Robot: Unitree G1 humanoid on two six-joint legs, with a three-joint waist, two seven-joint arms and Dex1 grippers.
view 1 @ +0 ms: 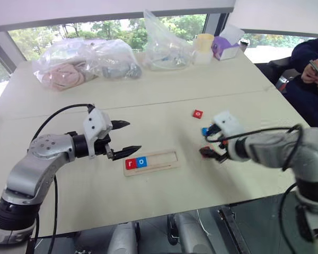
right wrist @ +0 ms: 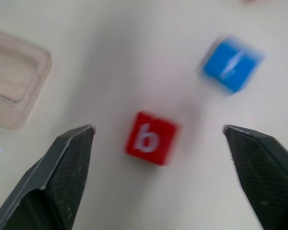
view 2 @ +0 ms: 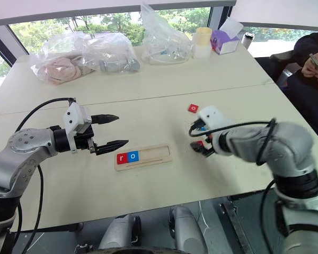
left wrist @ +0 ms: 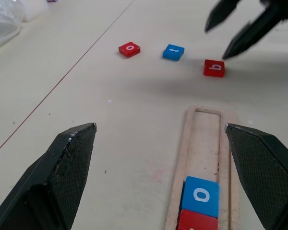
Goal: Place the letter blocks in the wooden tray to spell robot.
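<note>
The red "b" block (right wrist: pixel 150 138) lies flat on the surface (view 1: pixel 164 206), directly below and between the spread, empty fingers of the right gripper (right wrist: pixel 158 143), just beyond the wooden tray (view 1: pixel 151 162)'s vacant end. The left gripper (view 1: pixel 124 137) hovers wide open, holding nothing, farther off.

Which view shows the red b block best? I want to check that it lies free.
The right wrist view: the red b block lies flat between the open right gripper fingers, untouched. The left wrist view shows it far off; the eye views mostly hide it.
</note>
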